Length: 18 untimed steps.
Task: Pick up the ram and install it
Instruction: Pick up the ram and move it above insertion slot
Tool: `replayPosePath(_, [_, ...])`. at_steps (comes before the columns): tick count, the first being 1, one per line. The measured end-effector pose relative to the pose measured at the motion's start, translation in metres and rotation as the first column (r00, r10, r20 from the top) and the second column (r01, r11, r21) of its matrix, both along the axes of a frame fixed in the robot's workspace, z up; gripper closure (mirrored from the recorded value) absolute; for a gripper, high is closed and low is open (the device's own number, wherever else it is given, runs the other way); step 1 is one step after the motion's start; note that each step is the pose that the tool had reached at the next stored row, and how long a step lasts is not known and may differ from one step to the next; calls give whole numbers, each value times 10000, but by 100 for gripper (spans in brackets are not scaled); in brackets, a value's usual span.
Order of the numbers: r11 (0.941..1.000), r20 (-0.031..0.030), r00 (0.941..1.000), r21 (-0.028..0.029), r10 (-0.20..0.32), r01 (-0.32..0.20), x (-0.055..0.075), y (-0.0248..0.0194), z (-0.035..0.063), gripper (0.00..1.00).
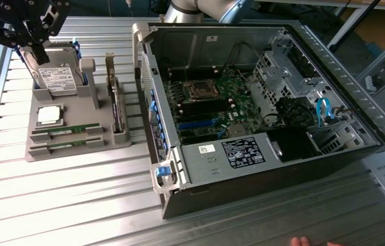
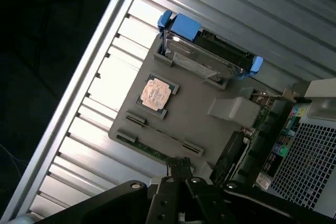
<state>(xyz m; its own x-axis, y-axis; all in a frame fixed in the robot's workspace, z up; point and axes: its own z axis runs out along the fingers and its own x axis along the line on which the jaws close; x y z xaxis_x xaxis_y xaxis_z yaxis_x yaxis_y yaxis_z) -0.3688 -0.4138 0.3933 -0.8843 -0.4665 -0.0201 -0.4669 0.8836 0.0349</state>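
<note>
Two rams, slim green sticks, lie side by side in slots at the near end of the grey holder (image 1: pixel 76 154): one ram (image 1: pixel 66 131) and a second ram (image 1: pixel 65 146). In the wrist view the rams (image 2: pixel 163 136) show as thin strips just beyond my fingertips. My gripper (image 1: pixel 40 56) hangs high over the holder's far end, above the hard drive (image 1: pixel 59 79), well apart from the rams. Its black fingers (image 2: pixel 180 167) are pressed together with nothing between them.
The holder also carries a square silver processor (image 1: pixel 49 115) and an upright dark expansion card (image 1: pixel 116 107). To the exterior view's right stands the open computer case (image 1: pixel 268 92) with its motherboard (image 1: pixel 206 102) exposed. A person's fingertips (image 1: pixel 302 241) rest at the table's near edge.
</note>
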Motion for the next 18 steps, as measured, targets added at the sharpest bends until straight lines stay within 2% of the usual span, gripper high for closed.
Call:
replayPosePath(2, [9993, -19, 9993, -3, 370, -370, 1, 0, -1, 90])
replayPosePath(10, [9928, -91, 9928, -10, 1194, -1194, 0, 0, 0, 90])
replayPosePath(13, [9873, -116, 9872, -11, 1589, -1589, 0, 0, 0, 90])
replayPosePath(15, [9804, -148, 9803, -13, 1970, -1971, 0, 0, 0, 90])
replayPosePath(18, [9731, -173, 9729, -12, 2305, -2305, 0, 0, 0, 90])
